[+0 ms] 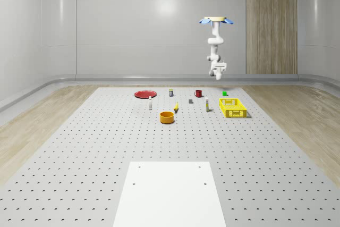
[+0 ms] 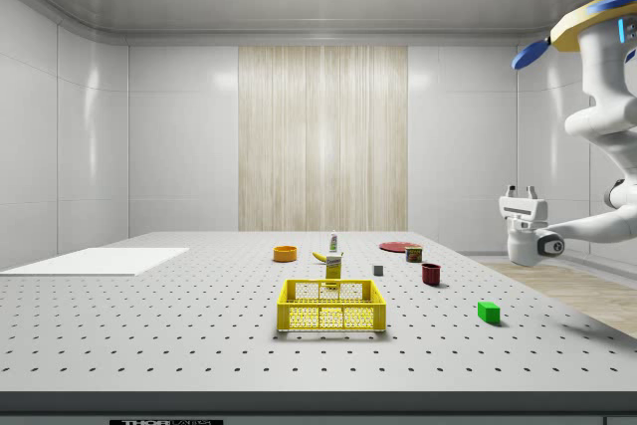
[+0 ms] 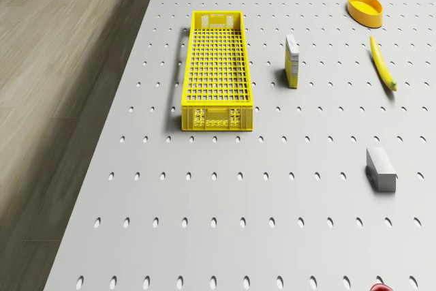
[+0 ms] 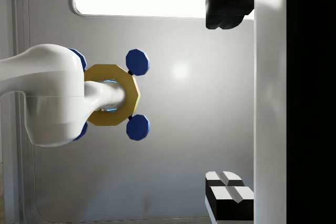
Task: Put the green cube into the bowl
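Above the far edge of the counter [image 1: 106, 147], well up over the green cube [image 1: 224, 93], the drone [image 1: 216, 20] hovers with its arm hanging down and folded. Its pincer [image 2: 523, 193] points upward, high off the counter, the two fingers [image 4: 226, 6] standing apart and grasping nothing. That green cube sits on the counter just beyond the far end of the yellow crate [image 1: 233, 108], apart from it, with the red mug [image 1: 198, 93] off toward the whole-scene view's left. On the crate's left side in that view stands a small carton [image 1: 207, 105], then a little grey block [image 1: 190, 101] farther on, and a banana [image 1: 176, 108] lying flat. The orange bowl [image 1: 167, 117] rests in front of the banana, nearer than the crate's near end and well apart from the cube. Farther left again are a small bottle [image 1: 150, 103], a can [image 1: 171, 92] and a red plate [image 1: 144, 94]. A white sheet [image 1: 170, 194] lies at the near end of the counter.
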Motion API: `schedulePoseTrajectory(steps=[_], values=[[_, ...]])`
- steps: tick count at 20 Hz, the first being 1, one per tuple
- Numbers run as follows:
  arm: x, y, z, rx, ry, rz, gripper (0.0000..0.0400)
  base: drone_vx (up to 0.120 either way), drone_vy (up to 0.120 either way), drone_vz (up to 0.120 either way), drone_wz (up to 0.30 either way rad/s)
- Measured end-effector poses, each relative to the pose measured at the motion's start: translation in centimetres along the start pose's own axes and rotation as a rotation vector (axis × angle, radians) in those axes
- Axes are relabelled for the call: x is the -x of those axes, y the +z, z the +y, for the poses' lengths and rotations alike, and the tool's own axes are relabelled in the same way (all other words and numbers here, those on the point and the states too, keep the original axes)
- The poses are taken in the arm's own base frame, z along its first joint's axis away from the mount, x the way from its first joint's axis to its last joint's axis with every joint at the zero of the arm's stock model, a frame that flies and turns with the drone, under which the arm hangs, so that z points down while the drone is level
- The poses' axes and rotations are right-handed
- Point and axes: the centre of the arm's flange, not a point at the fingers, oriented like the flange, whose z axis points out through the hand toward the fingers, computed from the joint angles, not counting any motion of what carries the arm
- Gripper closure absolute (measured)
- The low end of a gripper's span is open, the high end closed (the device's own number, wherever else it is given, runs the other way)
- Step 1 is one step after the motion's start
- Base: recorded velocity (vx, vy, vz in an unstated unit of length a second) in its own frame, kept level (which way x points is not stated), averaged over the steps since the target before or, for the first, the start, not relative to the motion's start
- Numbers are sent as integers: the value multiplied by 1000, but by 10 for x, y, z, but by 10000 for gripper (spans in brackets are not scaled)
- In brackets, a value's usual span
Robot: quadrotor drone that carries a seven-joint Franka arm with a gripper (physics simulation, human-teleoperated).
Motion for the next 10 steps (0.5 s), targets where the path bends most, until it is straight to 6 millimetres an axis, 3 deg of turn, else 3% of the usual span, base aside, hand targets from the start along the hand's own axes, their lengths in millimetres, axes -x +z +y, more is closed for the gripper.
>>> schedulePoseTrajectory(steps=[5, 8, 10], values=[[3, 0, -3, 29, -1, 34, 0, 0, 120, 0, 0], [7, 0, -6, 64, -1, 72, 0, 120, 0, 0, 0], [11, 1, -10, 100, -2, 110, 0, 20, 0, -80, 0]])
